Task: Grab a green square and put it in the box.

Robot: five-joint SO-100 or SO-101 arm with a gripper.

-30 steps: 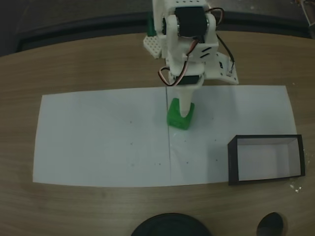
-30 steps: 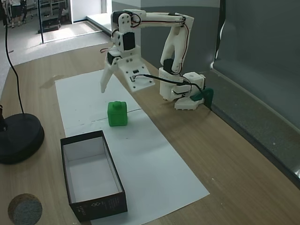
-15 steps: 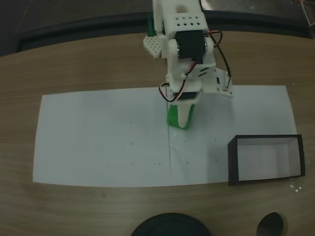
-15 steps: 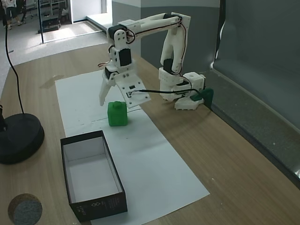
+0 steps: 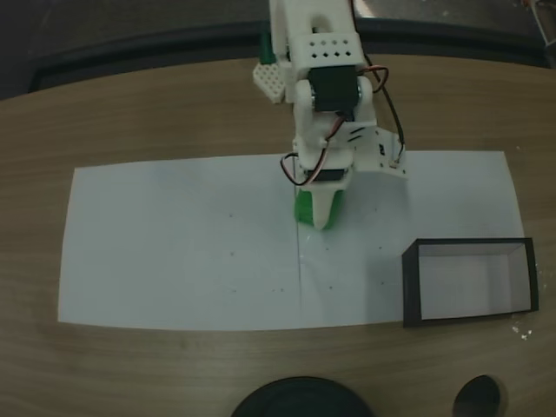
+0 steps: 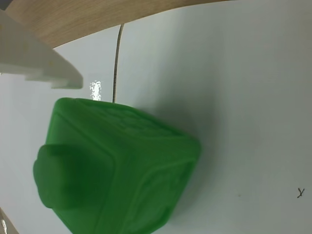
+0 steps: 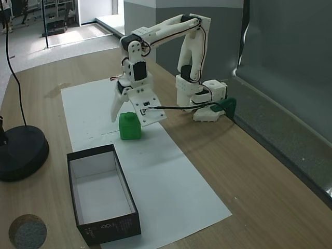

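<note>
Green cube (image 7: 129, 126): on white paper sheet (image 7: 171, 181), between the white fingers (image 7: 115, 108).
Fingers: spread wide, straddling the cube, not clamped.
Black-walled box (image 7: 122, 187): near, apart.

overhead view, oblique side view, close wrist view

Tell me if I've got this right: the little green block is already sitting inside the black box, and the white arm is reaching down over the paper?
Not quite. The green square sits on the white paper, outside the box, which holds nothing. A fixed view from the side shows this. The white arm does reach down over the paper, its jaws open on either side of the square.
</note>
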